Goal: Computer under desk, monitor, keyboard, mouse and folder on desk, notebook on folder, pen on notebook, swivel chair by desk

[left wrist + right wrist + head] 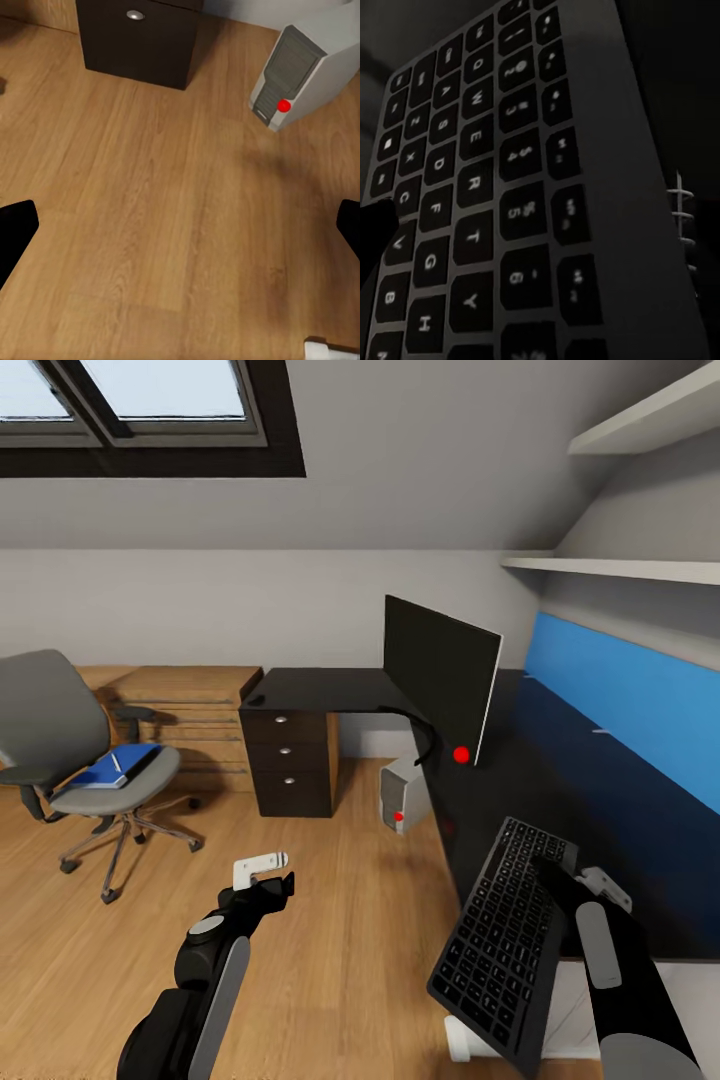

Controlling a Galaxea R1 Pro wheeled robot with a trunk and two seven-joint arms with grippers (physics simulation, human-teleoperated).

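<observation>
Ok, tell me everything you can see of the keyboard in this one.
The keyboard is a thin black slab with dark, pale-lettered keys, legible in the right wrist view. It looks like plastic or metal. It lies tilted, its far end over the dark desk and its near end sticking out past the desk's edge toward the robot. The right gripper is at its right edge, apparently holding it. The monitor stands further back.
</observation>
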